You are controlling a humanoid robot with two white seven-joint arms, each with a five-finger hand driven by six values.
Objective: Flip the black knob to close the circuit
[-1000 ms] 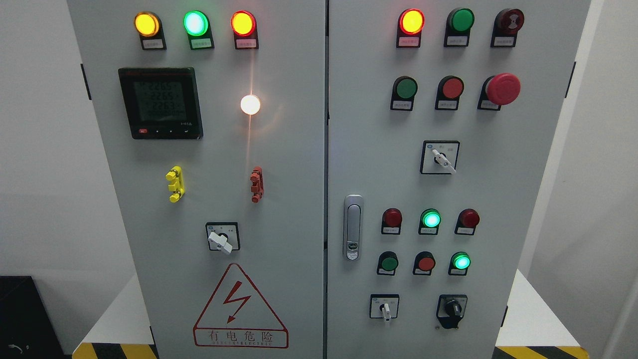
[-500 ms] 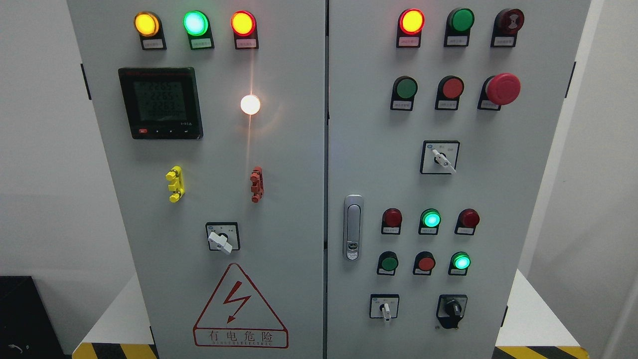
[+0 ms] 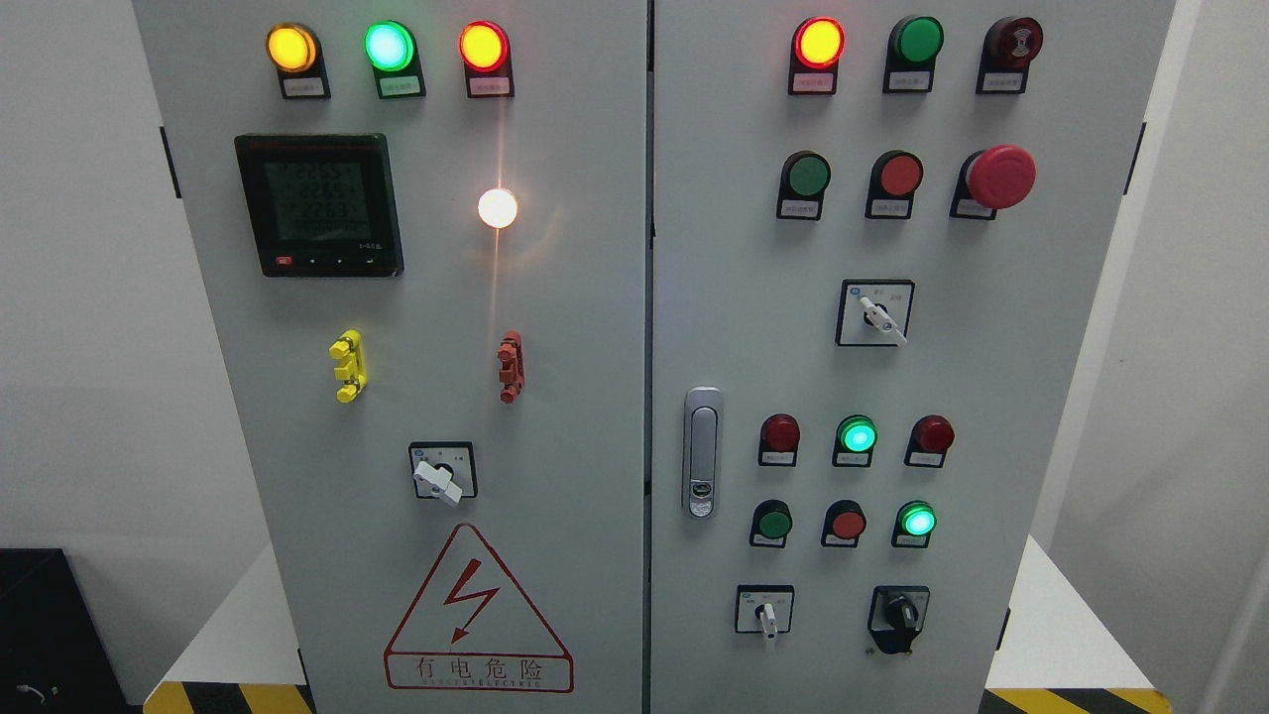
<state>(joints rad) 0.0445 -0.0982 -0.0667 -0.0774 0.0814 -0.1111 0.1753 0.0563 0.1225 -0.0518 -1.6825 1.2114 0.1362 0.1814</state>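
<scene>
Grey steel fills the head view — a two-door electrical cabinet (image 3: 595,297) with the black knob (image 3: 900,613) at the lower right of the frame, just right of a white-handled selector switch (image 3: 764,610) and below a lit green lamp (image 3: 918,520). Neither robot hand shows anywhere in the picture, so whether their fingers are spread or curled cannot be told — judging by that, the knob is untouched and the whole task remains: reach, grasp, turn.

No robot arm or hand visible.
</scene>
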